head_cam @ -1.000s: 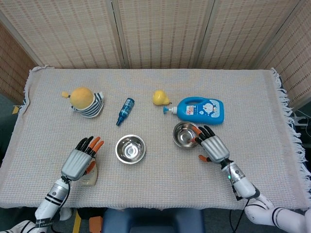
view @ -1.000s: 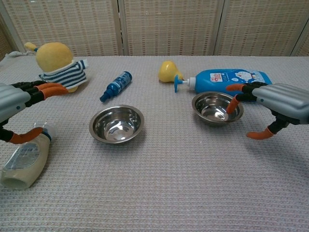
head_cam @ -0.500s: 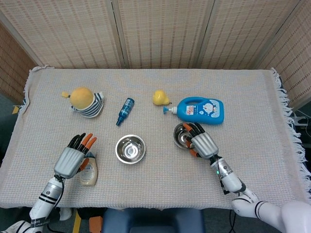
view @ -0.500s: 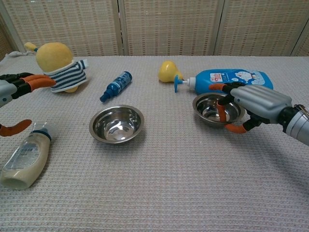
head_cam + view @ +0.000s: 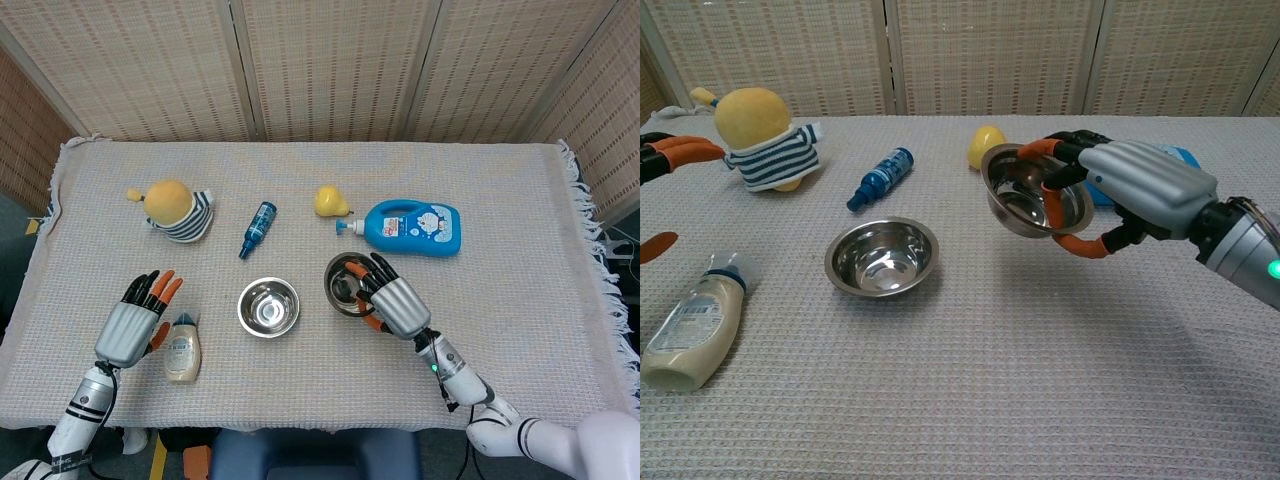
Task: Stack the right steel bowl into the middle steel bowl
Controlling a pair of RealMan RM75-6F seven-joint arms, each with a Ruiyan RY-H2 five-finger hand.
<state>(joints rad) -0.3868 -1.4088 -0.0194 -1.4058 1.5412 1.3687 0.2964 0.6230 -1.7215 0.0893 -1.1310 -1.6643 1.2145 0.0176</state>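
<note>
My right hand [image 5: 392, 303] [image 5: 1135, 190] grips the right steel bowl [image 5: 345, 282] [image 5: 1028, 199] by its rim, with fingers inside and the thumb under it. The bowl hangs tilted above the cloth, to the right of the middle steel bowl [image 5: 268, 306] [image 5: 882, 255], which sits upright with nothing in it. My left hand [image 5: 132, 322] is at the front left, fingers spread, holding nothing; in the chest view only its fingertips [image 5: 678, 150] show at the left edge.
A cream bottle [image 5: 182, 347] [image 5: 688, 331] lies beside my left hand. Further back are a striped duck toy [image 5: 178, 208], a small blue bottle [image 5: 258, 229], a yellow pear [image 5: 329, 201] and a blue detergent bottle [image 5: 415, 226]. A beige cloth [image 5: 520, 250] covers the table.
My right hand closed on the right bowl, lifted it off the cloth and carried it left toward the middle bowl. My left hand drew back to the left, away from the cream bottle.
</note>
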